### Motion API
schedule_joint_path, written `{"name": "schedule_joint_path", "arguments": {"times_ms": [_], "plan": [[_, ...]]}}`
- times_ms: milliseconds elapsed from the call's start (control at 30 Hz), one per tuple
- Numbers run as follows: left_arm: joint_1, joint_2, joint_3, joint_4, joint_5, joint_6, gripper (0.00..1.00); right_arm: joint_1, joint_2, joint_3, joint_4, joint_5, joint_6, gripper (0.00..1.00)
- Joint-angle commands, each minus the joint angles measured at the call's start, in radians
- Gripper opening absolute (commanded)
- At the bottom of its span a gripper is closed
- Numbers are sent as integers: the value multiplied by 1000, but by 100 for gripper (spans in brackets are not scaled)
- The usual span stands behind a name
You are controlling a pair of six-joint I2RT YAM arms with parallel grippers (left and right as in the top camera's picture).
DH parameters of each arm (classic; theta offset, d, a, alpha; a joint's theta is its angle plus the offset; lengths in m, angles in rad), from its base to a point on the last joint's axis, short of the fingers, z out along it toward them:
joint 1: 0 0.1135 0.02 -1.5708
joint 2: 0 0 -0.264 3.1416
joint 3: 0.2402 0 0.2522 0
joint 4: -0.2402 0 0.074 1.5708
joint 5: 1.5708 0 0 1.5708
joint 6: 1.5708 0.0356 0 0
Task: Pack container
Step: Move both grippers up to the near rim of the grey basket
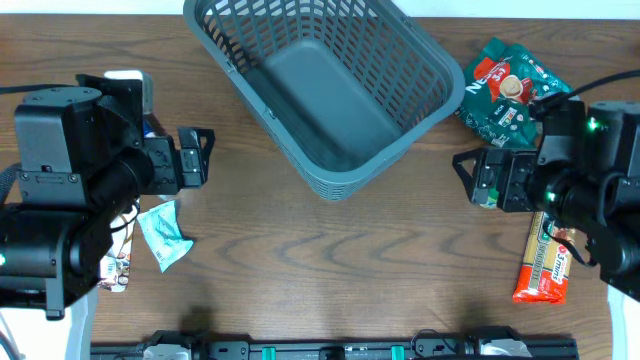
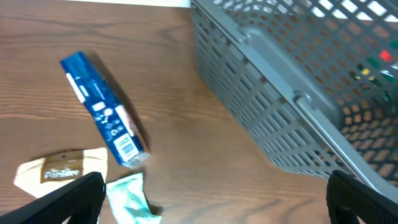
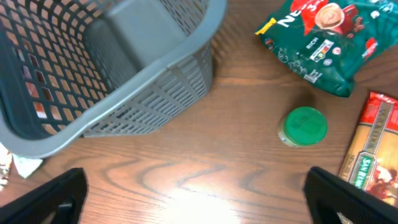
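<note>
The container [image 1: 400,150], a dark grey slotted basket, sits empty at the top middle of the table, turned at an angle. It also fills the upper right of the left wrist view [image 2: 280,99] and the upper left of the right wrist view [image 3: 149,93]. My left gripper [image 1: 195,158] hovers left of the basket, open, with bare wood between its fingers [image 2: 214,199]. My right gripper [image 1: 478,178] hovers right of the basket, open and empty [image 3: 196,193]. Neither touches the basket.
By the left arm lie a blue packet [image 2: 102,118], a teal sachet [image 1: 163,235] and a beige packet [image 2: 59,171]. By the right arm lie a green coffee bag [image 1: 510,90], a small green-lidded jar [image 3: 303,126] and a red-orange packet [image 1: 543,265].
</note>
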Motion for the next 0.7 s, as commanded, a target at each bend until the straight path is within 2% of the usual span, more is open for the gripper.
{"name": "schedule_joint_path", "arguments": {"times_ms": [0, 67, 133, 167, 233, 367, 433, 633, 667], "plan": [[-2, 10, 46, -3, 39, 6, 99, 5, 5, 23, 2, -24, 11, 78], [-2, 29, 85, -8, 39, 11, 98, 5, 26, 60, -6, -23, 12, 64], [-2, 68, 145, -24, 39, 30, 99, 5, 69, 134, -31, -24, 25, 44], [-2, 98, 187, -39, 39, 42, 99, 5, 95, 175, -48, -26, 31, 33], [-2, 171, 282, -75, 39, 60, 99, 5, 170, 293, -105, -51, 31, 4], [-3, 308, 432, -109, 39, 59, 98, 24, 298, 474, -206, -109, 23, 1], [-6, 375, 488, -107, 39, 59, 88, 53, 353, 539, -246, -129, -1, 1], [-45, 494, 542, -52, 39, 114, 73, 160, 412, 570, -256, -158, -57, 1], [-54, 503, 542, -44, 39, 124, 68, 175, 417, 570, -256, -155, -61, 1]]}}
